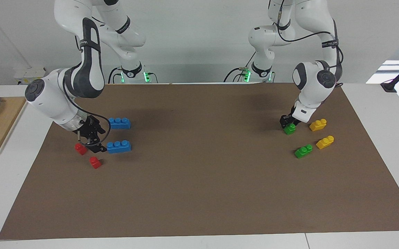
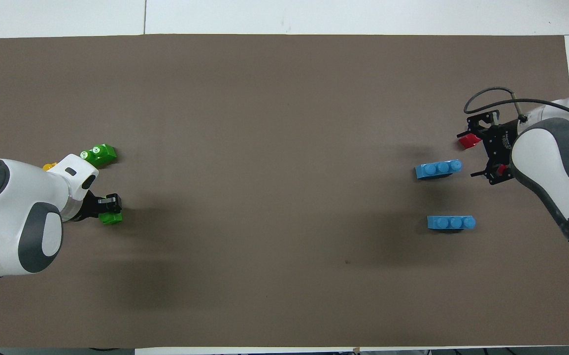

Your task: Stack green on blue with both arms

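Left tool apparently gripping half-hidden green

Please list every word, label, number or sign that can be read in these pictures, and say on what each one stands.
No text can be read.
Left arm's black band: white lettering, too small to read.
Right arm's black band: white lettering, too small to read.
Farther green brick: white round mark on a stud, unreadable.

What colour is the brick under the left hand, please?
Green brick, under the left hand; clearest in the facing view.
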